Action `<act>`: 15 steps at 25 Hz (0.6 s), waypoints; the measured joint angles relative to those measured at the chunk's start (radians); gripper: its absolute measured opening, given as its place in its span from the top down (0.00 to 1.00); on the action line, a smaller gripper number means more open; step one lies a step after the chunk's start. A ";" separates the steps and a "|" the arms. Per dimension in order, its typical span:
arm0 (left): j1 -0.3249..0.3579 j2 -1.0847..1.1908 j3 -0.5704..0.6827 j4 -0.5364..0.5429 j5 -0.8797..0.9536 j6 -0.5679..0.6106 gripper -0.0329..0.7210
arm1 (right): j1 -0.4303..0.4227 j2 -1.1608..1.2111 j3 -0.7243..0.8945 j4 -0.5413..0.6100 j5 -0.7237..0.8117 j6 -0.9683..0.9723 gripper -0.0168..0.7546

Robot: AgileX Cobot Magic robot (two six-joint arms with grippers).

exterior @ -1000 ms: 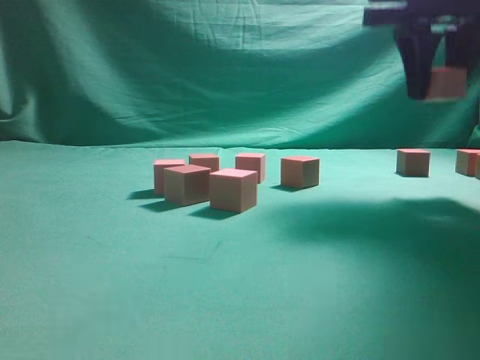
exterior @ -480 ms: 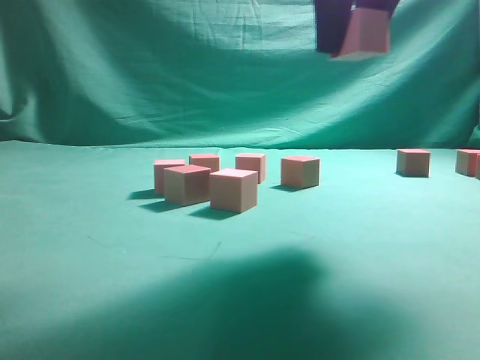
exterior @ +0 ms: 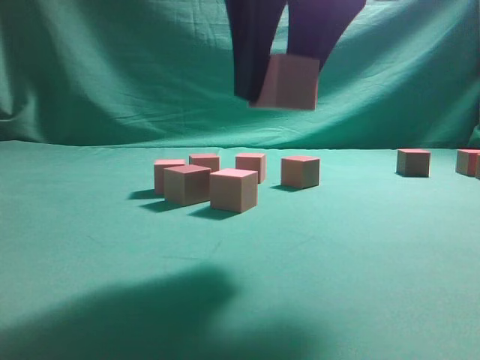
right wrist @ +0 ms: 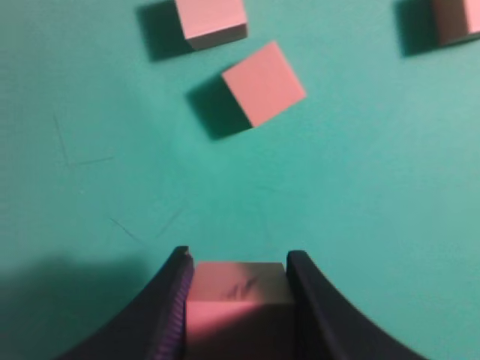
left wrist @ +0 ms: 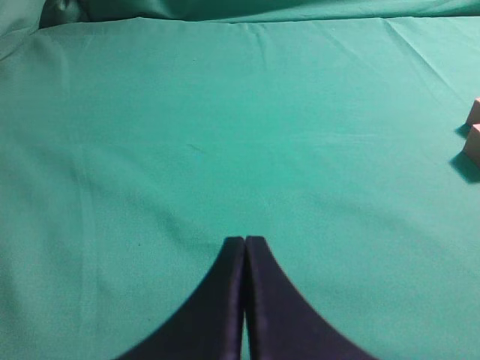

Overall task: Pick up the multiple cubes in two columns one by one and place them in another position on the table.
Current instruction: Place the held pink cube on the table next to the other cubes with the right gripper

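Table: you see green cloth all over it.
Right tool: high above the table, pinching one cube between its fingers.
Left tool: pressed together, holding nothing.
Cubes: six sit in the middle; more sit far right.

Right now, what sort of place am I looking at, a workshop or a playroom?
Probably a robot test setup, not a playroom: green cloth covers the table and backdrop, identical plain cubes sit in groups, and the right gripper carries one cube aloft.
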 joint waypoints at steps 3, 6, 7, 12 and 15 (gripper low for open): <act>0.000 0.000 0.000 0.000 0.000 0.000 0.96 | 0.009 0.000 0.049 -0.012 -0.067 0.066 0.65; 0.000 0.000 0.000 0.000 0.000 0.000 0.96 | 0.009 0.000 0.075 -0.093 -0.108 0.154 0.65; 0.000 0.000 0.000 0.000 0.000 0.000 0.96 | 0.009 0.000 0.080 -0.120 -0.118 0.182 0.65; 0.000 0.000 0.000 0.000 0.000 0.000 0.96 | 0.009 0.004 0.091 -0.211 -0.166 0.276 0.65; 0.000 0.000 0.000 0.000 0.000 0.000 0.96 | 0.009 0.036 0.091 -0.219 -0.182 0.282 0.65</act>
